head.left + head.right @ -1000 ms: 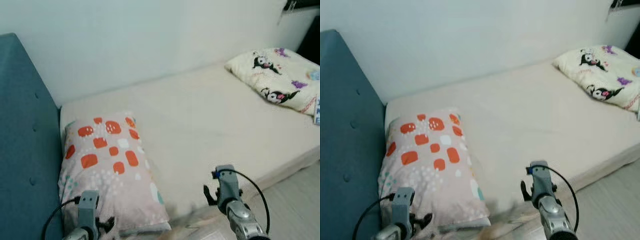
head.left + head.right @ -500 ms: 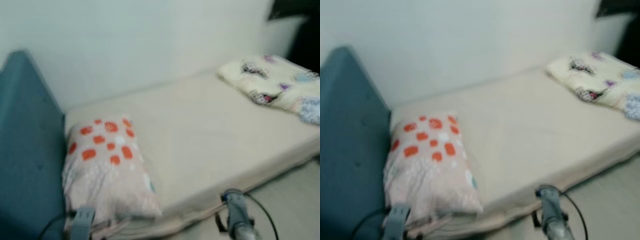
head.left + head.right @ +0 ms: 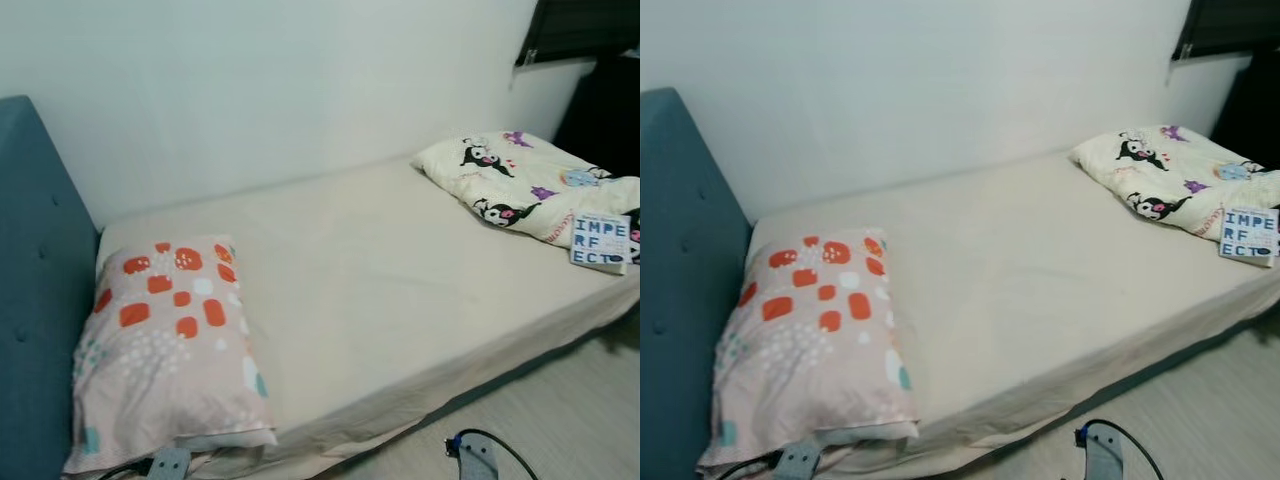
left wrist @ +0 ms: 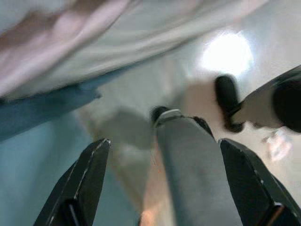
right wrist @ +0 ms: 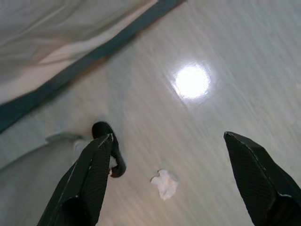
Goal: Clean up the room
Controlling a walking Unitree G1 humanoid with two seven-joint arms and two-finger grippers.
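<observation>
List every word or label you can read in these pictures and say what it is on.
"IMPE / RF / ECT" in three rows: on the cover of the book lying on the cartoon-print blanket at the far end of the bed.
Smaller print on that cover is too small to read.

A home bedroom: a cream-sheeted single bed against the white wall, an orange-patterned pillow at its teal padded headboard.

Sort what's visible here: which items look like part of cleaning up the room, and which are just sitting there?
Likely part of the job:
- crumpled white scrap on the floor
- book at the bed's far end, beside the cartoon-print blanket
- both grippers, left and right, open, hanging low

Just there:
- patterned pillow
- mattress
- blue headboard
</observation>
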